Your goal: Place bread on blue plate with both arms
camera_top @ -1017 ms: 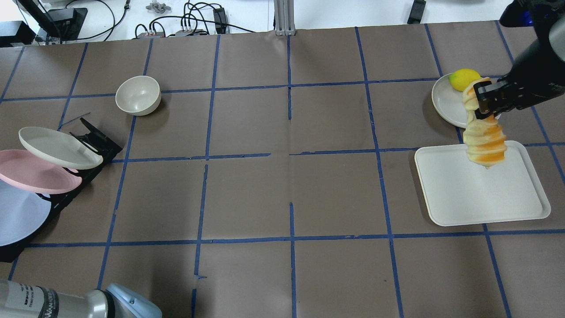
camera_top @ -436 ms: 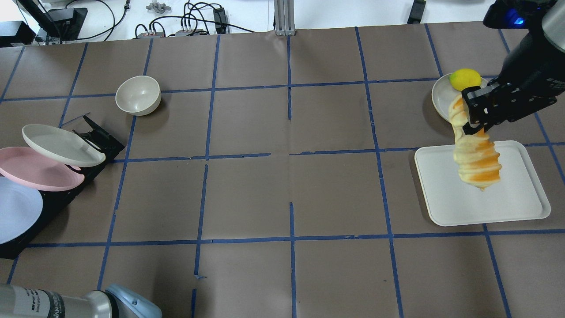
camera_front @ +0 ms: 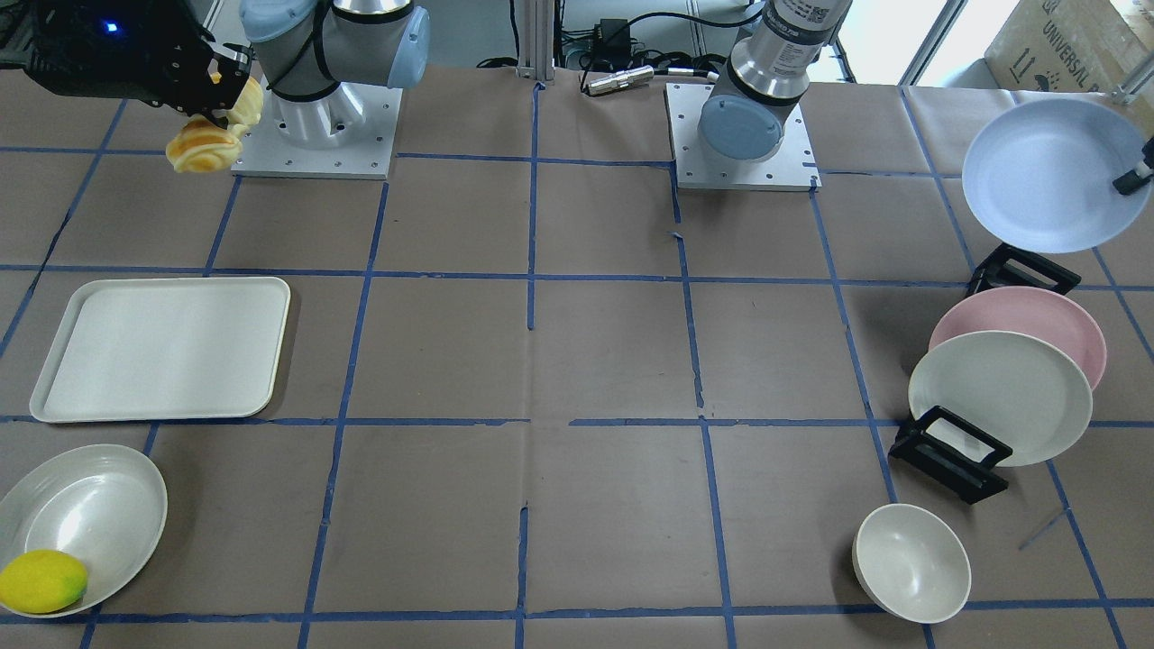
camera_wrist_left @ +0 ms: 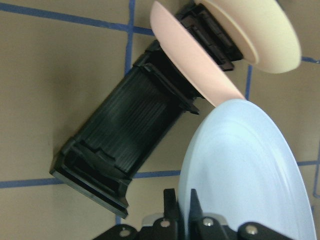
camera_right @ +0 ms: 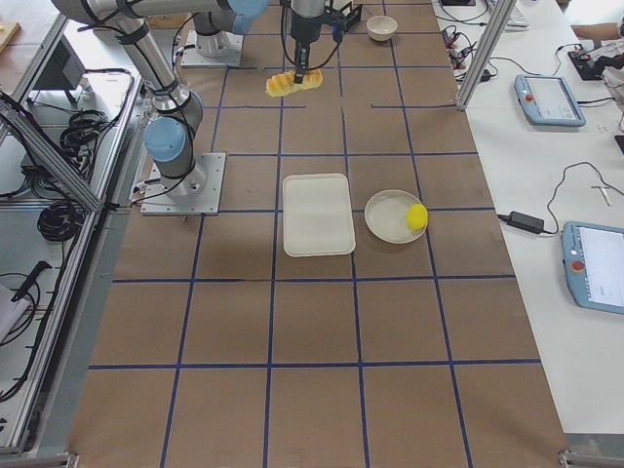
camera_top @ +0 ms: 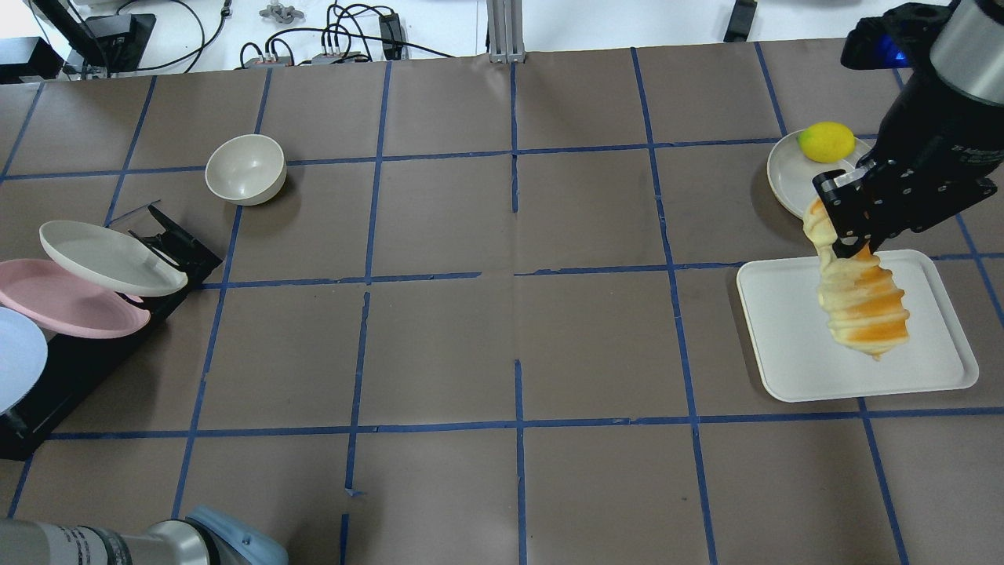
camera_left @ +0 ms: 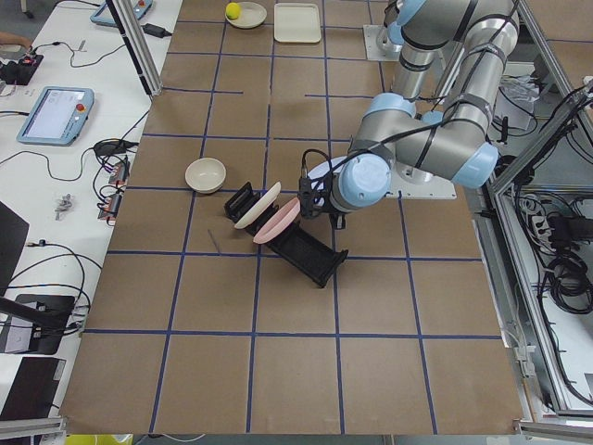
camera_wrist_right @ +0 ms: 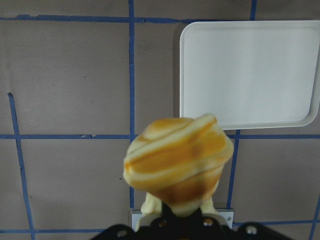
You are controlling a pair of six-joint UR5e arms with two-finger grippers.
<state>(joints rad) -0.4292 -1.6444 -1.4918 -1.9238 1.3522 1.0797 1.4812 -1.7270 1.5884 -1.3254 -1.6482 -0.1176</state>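
Note:
The bread (camera_top: 863,310), ridged with orange and pale yellow stripes, hangs from my right gripper (camera_top: 845,239), which is shut on its middle past the edge of the white tray. It also shows in the right wrist view (camera_wrist_right: 177,162) and the front view (camera_front: 206,149). My left gripper (camera_front: 1129,178) is shut on the rim of the pale blue plate (camera_front: 1050,176) and holds it raised and tilted, clear of the rack. In the left wrist view the gripper (camera_wrist_left: 182,200) pinches the blue plate's (camera_wrist_left: 245,170) edge. In the overhead view the blue plate (camera_top: 16,357) is cut off at the left edge.
A black rack (camera_top: 86,361) holds a pink plate (camera_top: 70,302) and a cream plate (camera_top: 110,255). A cream bowl (camera_top: 245,169) stands behind it. The white tray (camera_top: 784,329) lies at the right, with a lemon (camera_top: 826,141) on a pale plate (camera_top: 788,176) beyond it.
My right gripper has carried the bread nearer to the robot, past the tray's edge. The blue plate has moved left, farther out of the rack and partly out of the overhead view.

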